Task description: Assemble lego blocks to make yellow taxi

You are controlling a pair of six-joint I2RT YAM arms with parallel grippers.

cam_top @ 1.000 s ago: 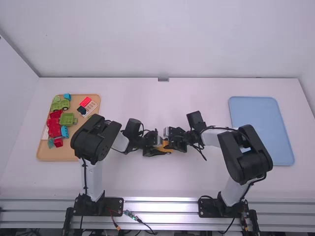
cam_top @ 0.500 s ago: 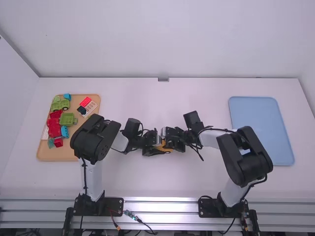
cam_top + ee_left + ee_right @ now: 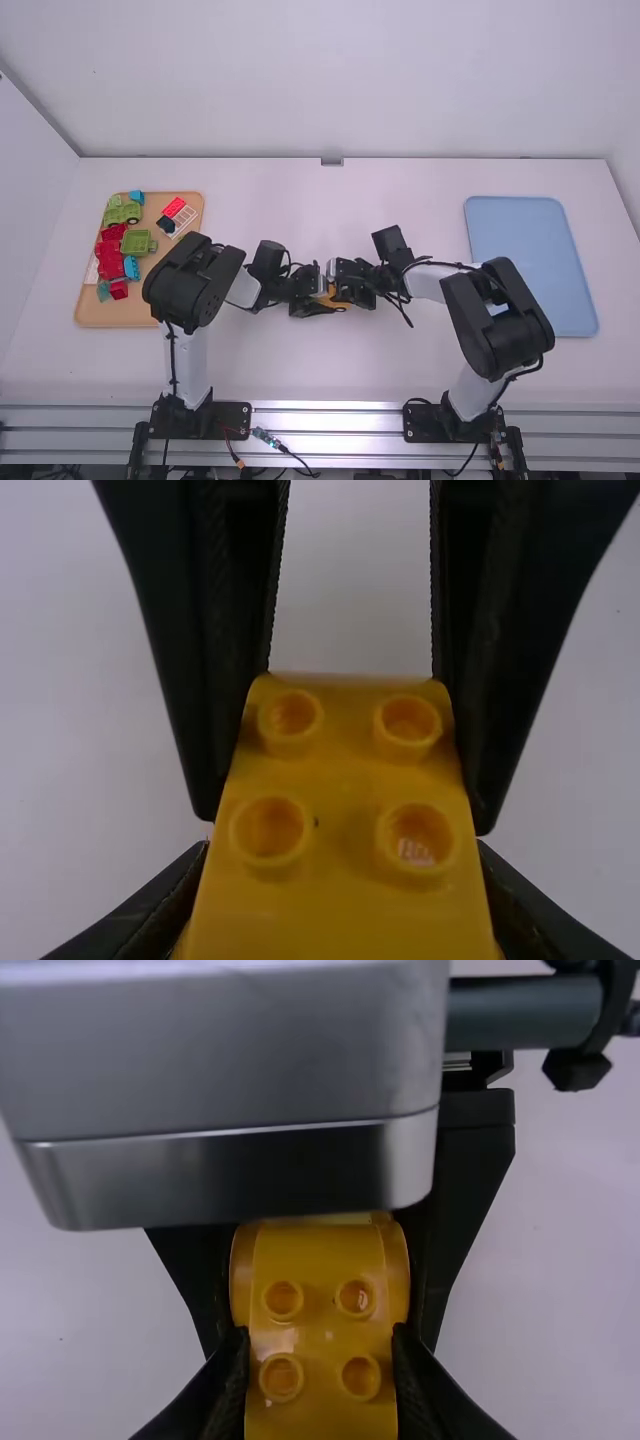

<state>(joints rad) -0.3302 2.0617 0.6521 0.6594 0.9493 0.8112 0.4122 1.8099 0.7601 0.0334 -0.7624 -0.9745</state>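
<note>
Near the middle of the table in the high view, my left gripper and my right gripper meet end to end around a yellow block. In the left wrist view, four studs face the camera on the yellow block, with my left gripper shut on its near part and the other gripper's fingers along its far sides. The right wrist view has the curved, studded yellow block held by my right gripper, which is shut on it. The other arm's metallic camera housing covers the block's far end.
A tan tray at the left bears red blocks, green blocks and several others, beside the left arm. A blue tray lies at the right, partly behind the right arm.
Over the past second my right gripper has shifted slightly left, closer to my left gripper, and its wrist has moved with it. The left arm has stayed still.
</note>
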